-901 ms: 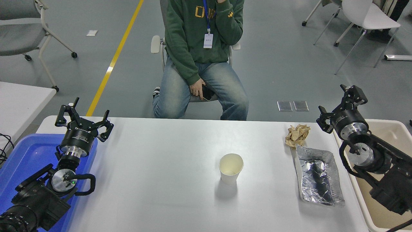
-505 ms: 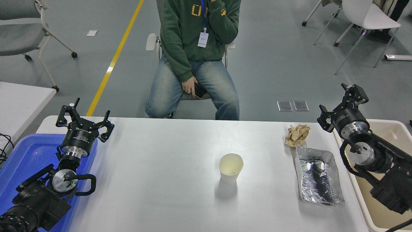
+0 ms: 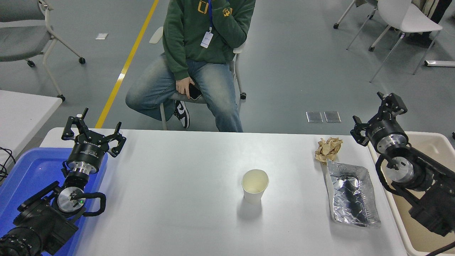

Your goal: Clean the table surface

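Presently: table surface (image 3: 177, 185) carries paper cup (image 3: 255, 185), crumpled brown paper (image 3: 328, 149), foil bag (image 3: 352, 193). Right gripper (image 3: 378, 113) empty, fingers apart, apparently beyond the far right corner; left gripper (image 3: 93, 133) parked, likewise spread. Step: clearing not begun; next, probably a reach to the crumpled paper.

You have a white paper cup (image 3: 255, 185) standing upright near the middle, open and apparently empty. To its right lies a crinkled foil bag (image 3: 352, 193) with dark reflections, and a crumpled brown paper ball (image 3: 328, 149) touches its far end. A blue plastic tray (image 3: 26, 179) sits at the left, a beige bin (image 3: 432, 151) at the right. A person (image 3: 193, 53) sits opposite you.
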